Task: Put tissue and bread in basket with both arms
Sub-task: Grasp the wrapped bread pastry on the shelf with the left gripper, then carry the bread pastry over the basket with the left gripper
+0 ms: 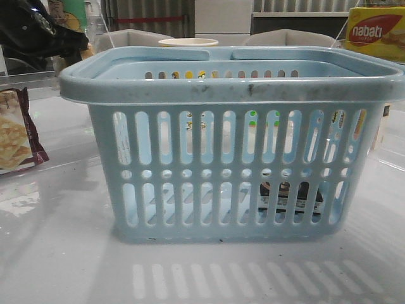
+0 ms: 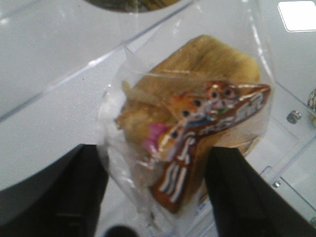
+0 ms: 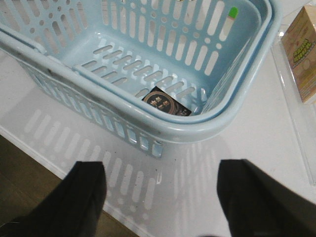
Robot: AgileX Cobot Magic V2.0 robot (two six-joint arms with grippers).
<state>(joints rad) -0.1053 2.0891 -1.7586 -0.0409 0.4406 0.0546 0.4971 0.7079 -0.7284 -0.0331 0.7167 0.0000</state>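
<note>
Light blue basket (image 1: pixel 228 88) standing upright on white counter (image 1: pixel 57 253), central in front view. Tissue (image 3: pixel 165 103) lying flat on basket floor, in a corner against the wall; seen through the slots at lower right in front view (image 1: pixel 291 196).

Left pincer (image 2: pixel 158 187) closing on bread (image 2: pixel 197 98): clear wrapper between both dark fingers (image 2: pixel 242 197), golden-brown loaf and brown label beyond the tips. Bread outside basket; exact position relative to basket not determinable.

Right pincer (image 3: pixel 160 197) spread wide, nothing between the fingers, positioned over the counter just outside the basket rim (image 3: pixel 197 129).

Cracker packet (image 1: pixel 16 136) at left edge of counter. Yellow-and-red nabati box (image 1: pixel 376 31) at far right, behind basket.
</note>
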